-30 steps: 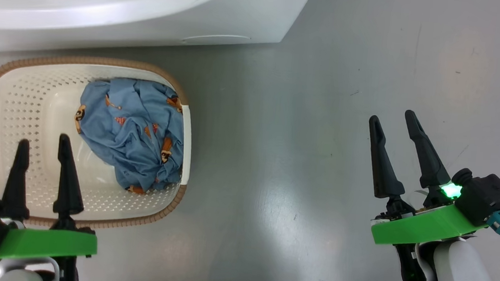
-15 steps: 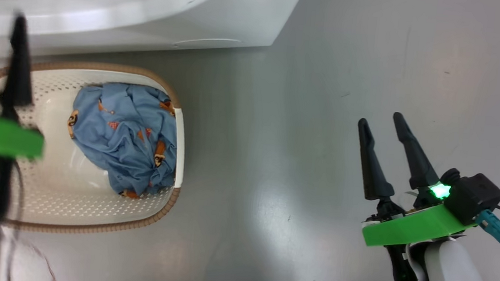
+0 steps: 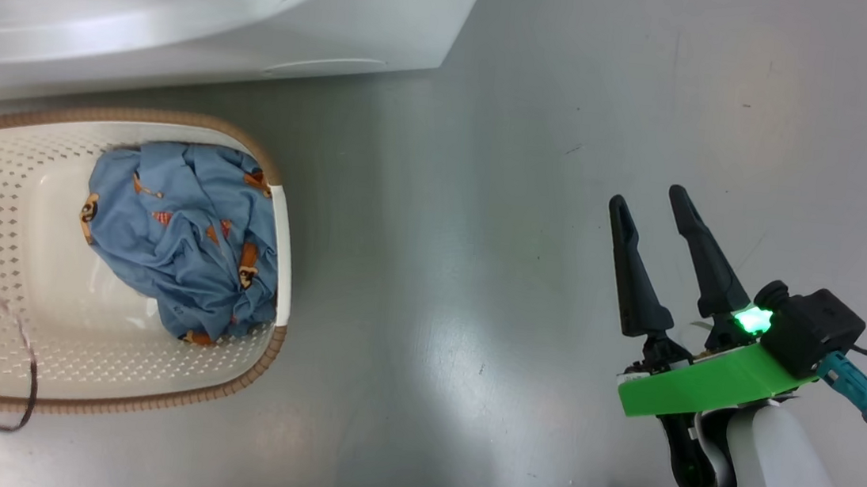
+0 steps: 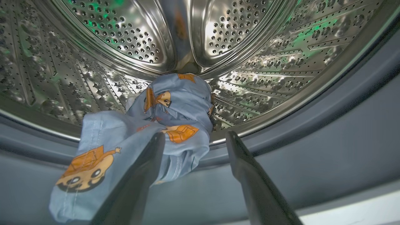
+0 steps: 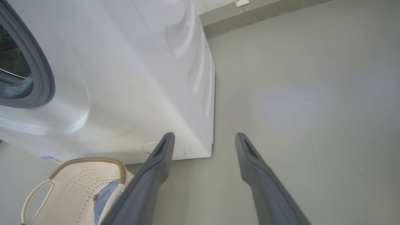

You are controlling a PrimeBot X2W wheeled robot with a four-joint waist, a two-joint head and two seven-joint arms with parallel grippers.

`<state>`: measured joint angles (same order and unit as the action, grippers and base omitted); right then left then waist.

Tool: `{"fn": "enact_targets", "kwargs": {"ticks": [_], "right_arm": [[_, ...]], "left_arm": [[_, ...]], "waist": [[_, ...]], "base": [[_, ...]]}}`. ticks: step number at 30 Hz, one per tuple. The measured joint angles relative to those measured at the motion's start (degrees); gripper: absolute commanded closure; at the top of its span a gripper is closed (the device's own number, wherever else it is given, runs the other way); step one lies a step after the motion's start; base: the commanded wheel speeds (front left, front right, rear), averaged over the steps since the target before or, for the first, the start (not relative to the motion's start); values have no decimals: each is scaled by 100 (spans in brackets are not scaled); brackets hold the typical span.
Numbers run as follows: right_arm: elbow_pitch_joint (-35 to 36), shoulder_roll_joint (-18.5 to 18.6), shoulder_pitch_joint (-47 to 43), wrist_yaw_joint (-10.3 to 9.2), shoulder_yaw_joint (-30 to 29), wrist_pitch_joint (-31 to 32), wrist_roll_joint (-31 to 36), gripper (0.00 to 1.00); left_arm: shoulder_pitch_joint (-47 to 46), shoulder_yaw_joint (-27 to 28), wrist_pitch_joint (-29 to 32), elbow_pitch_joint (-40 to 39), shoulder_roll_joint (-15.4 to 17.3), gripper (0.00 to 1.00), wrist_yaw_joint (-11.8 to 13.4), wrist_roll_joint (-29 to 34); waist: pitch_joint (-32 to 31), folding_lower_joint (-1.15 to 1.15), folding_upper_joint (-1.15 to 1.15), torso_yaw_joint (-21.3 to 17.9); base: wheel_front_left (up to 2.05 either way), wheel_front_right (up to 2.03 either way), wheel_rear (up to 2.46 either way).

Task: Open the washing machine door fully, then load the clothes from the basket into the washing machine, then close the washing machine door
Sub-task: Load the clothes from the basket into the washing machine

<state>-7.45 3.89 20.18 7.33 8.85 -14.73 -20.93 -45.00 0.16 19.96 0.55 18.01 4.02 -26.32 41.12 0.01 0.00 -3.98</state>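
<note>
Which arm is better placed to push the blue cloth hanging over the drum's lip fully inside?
Left, probably. The left gripper is open and points into the drum, with the cloth right at its fingertips. The right gripper, also open, hovers over the floor, away from the drum.

A smooth, glossy grey floor (image 3: 485, 201) carries a few small dark specks and soft patches of reflected light. In the right wrist view it meets a darker grey skirting strip (image 5: 265, 17) below a pale wall (image 5: 215, 4).
</note>
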Motion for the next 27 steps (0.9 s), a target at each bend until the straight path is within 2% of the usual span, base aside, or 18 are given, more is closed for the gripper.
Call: {"fn": "enact_targets", "kwargs": {"ticks": [6, 13, 22, 27], "right_arm": [[-5, -7, 58, 0, 24, 0, 0, 0], [-20, -11, 100, 0, 23, 0, 0, 0], [-16, -20, 101, 0, 8, 0, 0, 0], [-18, -20, 104, 0, 0, 0, 0, 0]], "left_arm": [[-669, -38, 485, 567, 172, 0, 88, 2], [-932, -111, 890, 1116, 356, 0, 185, 62], [-1112, -68, 1025, 1590, 313, 0, 333, 13], [-1177, -40, 1133, 1841, 323, 0, 332, -71]], "waist": [[71, 0, 0, -31], [128, 0, 0, -57], [213, 0, 0, -20], [287, 0, 0, -19]], "base": [[0, 0, 0], [0, 0, 0], [0, 0, 0], [0, 0, 0]]}}
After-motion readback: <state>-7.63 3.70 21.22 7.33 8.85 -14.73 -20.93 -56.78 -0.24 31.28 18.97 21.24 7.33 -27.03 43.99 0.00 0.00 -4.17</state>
